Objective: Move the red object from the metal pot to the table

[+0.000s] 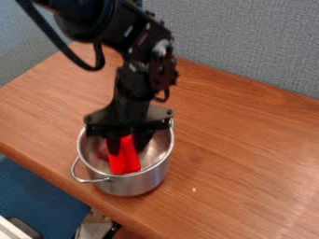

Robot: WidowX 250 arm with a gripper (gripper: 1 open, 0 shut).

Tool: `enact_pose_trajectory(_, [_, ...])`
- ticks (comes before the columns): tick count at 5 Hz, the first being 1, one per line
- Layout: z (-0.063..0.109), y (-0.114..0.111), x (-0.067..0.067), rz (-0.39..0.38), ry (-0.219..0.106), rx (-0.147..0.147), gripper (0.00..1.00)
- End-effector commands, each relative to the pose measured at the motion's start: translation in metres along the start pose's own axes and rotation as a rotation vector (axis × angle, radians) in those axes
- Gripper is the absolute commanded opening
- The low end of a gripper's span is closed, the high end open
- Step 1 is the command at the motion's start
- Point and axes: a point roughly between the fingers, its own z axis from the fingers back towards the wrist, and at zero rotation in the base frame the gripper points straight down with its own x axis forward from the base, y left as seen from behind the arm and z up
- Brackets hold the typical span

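Note:
The metal pot (121,172) stands near the front edge of the brown wooden table (249,140), a loop handle facing front left. Inside it the red object (123,155) stands nearly upright, its lower end down in the pot. My black gripper (122,142) reaches down into the pot from above with its fingers closed on the upper part of the red object. The dark arm rises from the gripper toward the top left.
A blue-grey wall runs behind the table. The table's front edge lies just below the pot, with dark floor and a pale item beneath it. Bare wood stretches right and behind the pot.

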Motion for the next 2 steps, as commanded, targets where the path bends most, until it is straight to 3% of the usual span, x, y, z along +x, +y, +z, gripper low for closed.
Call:
enact_pose_trajectory(1, [0.032, 0.0, 0.02, -0.037, -0.026, -0.025, 0.0])
enact_pose_trajectory(2, [0.052, -0.004, 0.035, -0.063, 0.036, -0.049, 0.0])
